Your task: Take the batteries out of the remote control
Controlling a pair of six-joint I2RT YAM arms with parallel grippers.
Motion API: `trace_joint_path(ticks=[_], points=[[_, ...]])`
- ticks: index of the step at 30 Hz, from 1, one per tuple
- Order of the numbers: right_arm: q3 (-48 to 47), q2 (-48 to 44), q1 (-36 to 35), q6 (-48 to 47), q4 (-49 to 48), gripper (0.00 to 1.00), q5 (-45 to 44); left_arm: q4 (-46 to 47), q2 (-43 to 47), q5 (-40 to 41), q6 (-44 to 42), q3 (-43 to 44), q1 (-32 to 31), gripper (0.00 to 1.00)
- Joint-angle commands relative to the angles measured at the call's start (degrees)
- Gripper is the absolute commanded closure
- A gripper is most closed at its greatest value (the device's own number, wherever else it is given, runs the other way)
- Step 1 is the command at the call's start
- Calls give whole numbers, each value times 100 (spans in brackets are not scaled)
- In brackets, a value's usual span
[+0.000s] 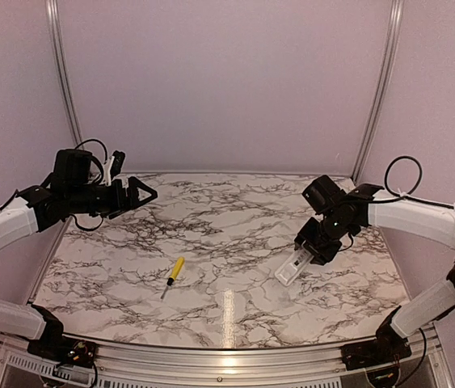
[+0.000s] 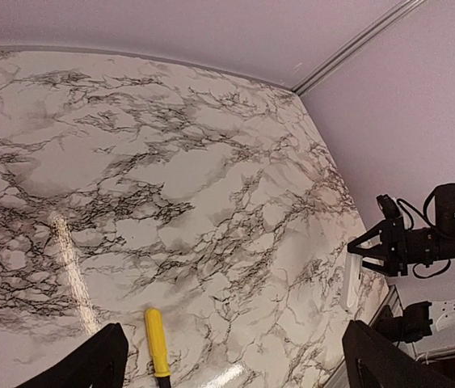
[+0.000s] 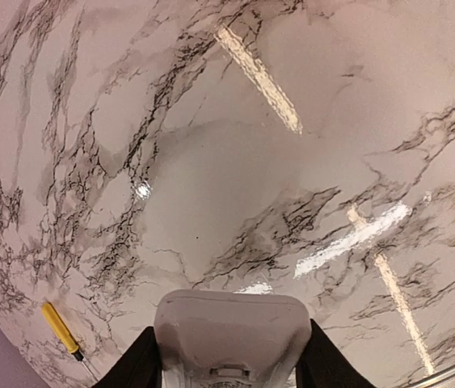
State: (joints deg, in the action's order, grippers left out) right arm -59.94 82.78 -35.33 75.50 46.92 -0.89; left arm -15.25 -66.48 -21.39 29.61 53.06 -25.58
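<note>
The white remote control (image 3: 231, 331) fills the bottom of the right wrist view, clamped between the right tool's (image 1: 314, 245) 2 fingers and held tilted above the right side of the marble tabletop (image 1: 235, 210). The left tool (image 1: 141, 194) hangs released and empty at far left. A yellow-handled screwdriver (image 1: 175, 272) lies left of center.

Your remote control (image 3: 231, 339) runs off the right wrist view's bottom edge. From above, its recess is too small to read. On the left wrist view, the screwdriver (image 2: 156, 343) is cropped at its tip.
</note>
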Motion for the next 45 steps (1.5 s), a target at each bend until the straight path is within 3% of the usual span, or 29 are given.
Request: trace_joint_path(ticks=[1,28,45], points=[[-305,-220,61,1021,11,100,-316,453,-235,-303,15,125,-246,3],[-1002,-450,59,2591,-693,100,282,1813,-1525,-10,93,1023,-1722,1],[-1249,-401,53,3275,-1584,100,357,2169,-3171,-253,576,2422,-2319,2]])
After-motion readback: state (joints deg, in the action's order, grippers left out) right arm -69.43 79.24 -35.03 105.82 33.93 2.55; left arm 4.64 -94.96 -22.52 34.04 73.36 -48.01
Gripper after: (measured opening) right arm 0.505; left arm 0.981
